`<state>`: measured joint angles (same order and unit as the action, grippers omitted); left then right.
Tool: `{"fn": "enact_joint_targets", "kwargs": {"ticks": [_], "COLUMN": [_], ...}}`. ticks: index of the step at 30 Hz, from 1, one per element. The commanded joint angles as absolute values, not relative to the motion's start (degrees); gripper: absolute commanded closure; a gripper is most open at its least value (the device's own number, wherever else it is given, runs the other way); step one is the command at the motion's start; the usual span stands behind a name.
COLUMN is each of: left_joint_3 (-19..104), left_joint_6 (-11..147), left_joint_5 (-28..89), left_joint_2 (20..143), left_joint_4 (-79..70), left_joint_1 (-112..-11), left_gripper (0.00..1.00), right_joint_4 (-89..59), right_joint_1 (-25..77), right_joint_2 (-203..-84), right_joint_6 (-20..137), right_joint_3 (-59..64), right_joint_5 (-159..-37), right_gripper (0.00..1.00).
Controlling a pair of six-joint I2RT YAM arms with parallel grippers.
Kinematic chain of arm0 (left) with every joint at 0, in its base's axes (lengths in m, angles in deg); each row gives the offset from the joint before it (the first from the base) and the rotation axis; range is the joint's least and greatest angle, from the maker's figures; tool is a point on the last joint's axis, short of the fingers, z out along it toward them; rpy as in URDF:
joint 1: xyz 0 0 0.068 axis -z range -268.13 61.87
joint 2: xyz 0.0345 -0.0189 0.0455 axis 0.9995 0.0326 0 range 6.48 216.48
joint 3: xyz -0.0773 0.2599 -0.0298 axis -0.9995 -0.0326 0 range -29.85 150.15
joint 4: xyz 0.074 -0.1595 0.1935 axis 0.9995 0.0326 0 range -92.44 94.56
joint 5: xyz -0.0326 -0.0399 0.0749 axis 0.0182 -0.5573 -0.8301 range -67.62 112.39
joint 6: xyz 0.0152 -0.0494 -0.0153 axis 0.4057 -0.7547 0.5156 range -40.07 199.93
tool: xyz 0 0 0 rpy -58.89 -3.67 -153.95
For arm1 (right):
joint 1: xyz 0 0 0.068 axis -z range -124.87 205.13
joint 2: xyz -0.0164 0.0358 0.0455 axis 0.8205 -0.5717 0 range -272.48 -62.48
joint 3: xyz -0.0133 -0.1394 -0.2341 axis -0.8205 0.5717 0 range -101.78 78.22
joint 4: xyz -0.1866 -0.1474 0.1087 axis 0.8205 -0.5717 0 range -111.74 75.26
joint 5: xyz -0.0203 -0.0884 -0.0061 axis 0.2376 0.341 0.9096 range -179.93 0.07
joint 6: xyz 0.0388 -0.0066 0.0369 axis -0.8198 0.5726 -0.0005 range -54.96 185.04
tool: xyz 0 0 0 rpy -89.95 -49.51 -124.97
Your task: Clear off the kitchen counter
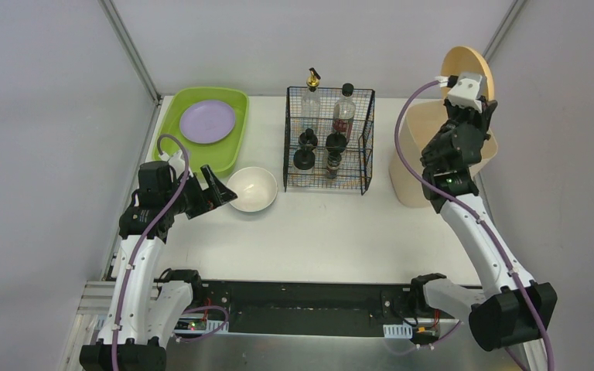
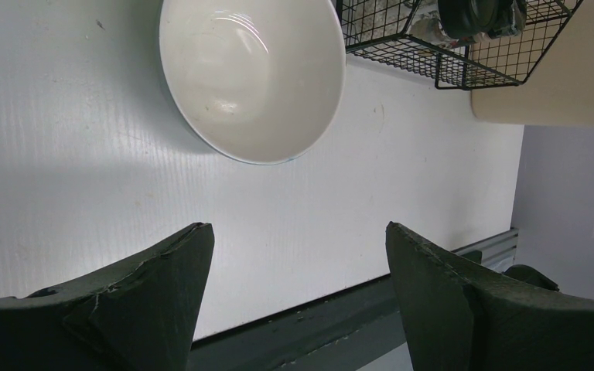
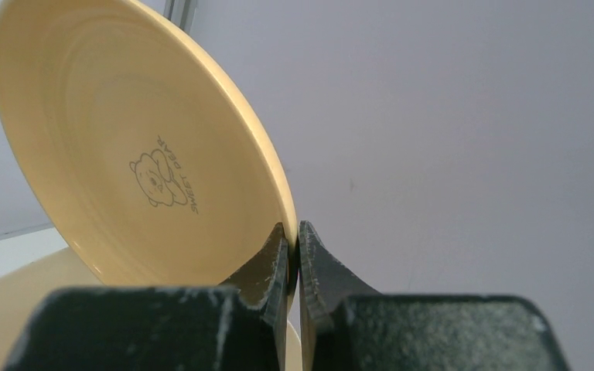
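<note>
**Counter: dishes, basket, two arms**

Counter (image 1: 332, 232) spans from front rail to far wall.
Far-left corner: green tray (image 1: 228, 154) holding purple plate (image 1: 207, 121).
Far edge, centre: wire basket (image 1: 368, 147) of bottles.
Far-right corner: beige bin (image 1: 414, 154).
White bowl (image 2: 251, 73) sits near the tray. Left gripper (image 2: 298, 232), jaws spread, is just beside it.
Right gripper (image 3: 294, 232) pinches yellow plate (image 3: 147, 154) by its rim, above the bin.

The pale yellow plate (image 3: 139, 154) in my black right gripper (image 3: 292, 230) carries a small grey bear outline and grey lettering. On my white kitchen counter (image 1: 317, 232), a glossy white bowl (image 2: 251, 73) sits at nine o'clock. A lime-green tray (image 1: 172, 116) with a lilac plate (image 1: 208, 122) is at eleven, and a black wire basket (image 1: 367, 154) at twelve.
</note>
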<state>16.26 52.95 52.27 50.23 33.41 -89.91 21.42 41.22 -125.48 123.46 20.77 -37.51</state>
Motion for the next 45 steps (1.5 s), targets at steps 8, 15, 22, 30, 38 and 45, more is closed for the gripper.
{"fn": "enact_joint_targets", "kwargs": {"ticks": [8,15,22,30,38,45], "left_joint_3": [16.23,16.4,16.45,16.44,17.18,18.3], "left_joint_6": [53.57,53.96,55.0,55.98,56.46,54.99], "left_joint_5": [51.6,51.75,52.66,53.05,51.46,47.81], "left_joint_2": [49.76,49.98,50.21,50.91,50.89,50.48], "left_joint_4": [32.85,33.05,33.08,33.09,33.07,33.07], "left_joint_1": [-89.1,-89.12,-88.97,-88.66,-88.34,-83.06], "left_gripper": [0.16,0.06,0.01,0.01,0.02,0.04], "right_joint_4": [15.57,-8.34,-27.55,-39.79,-45.68,-44.3], "right_joint_1": [36.06,36.02,35.49,31.97,24.57,14.44], "right_joint_2": [-119.98,-117.17,-120.28,-126.49,-134.16,-140.12], "right_joint_6": [114.01,91.19,74.27,62.63,57.8,55.01], "right_joint_3": [13.89,6.99,-1.05,-7.85,-7.82,-5.66], "right_joint_5": [-37.76,-47.57,-57.78,-71.15,-75.33,-75.66], "right_gripper": [1.0,1.0,1.0,1.0,1.0,1.0]}}
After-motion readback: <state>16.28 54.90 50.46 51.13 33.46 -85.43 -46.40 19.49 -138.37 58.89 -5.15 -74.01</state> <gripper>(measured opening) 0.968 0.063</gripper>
